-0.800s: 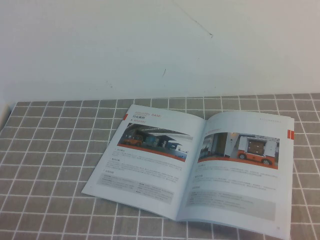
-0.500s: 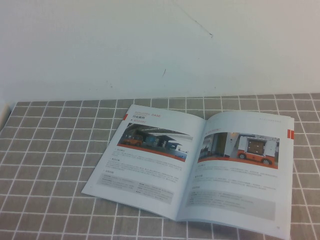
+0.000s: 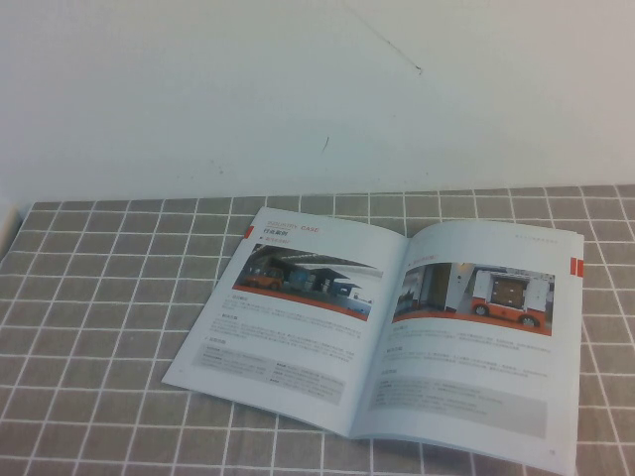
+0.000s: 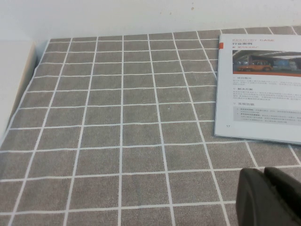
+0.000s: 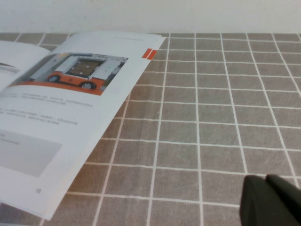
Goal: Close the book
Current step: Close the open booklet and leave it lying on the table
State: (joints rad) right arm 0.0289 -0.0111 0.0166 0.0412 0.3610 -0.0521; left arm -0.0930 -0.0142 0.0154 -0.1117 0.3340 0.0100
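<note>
Open book (image 3: 397, 327) lies flat on the checked surface (image 3: 99, 297), spine running away from me. My left gripper (image 4: 270, 197) and right gripper (image 5: 273, 200) hover either side, fingers (image 4: 251, 197) pressed together, empty; right seems nearer.

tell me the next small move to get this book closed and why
Probably bring the right gripper to the outer edge of the right-hand page: the book lies open, flat and untouched, while that gripper and the left gripper hover over checked cloth on either side.

High view over book (image 3: 387, 332), wrist views low past left end effector (image 4: 265, 190), right end effector (image 5: 268, 195), sharing pages
</note>
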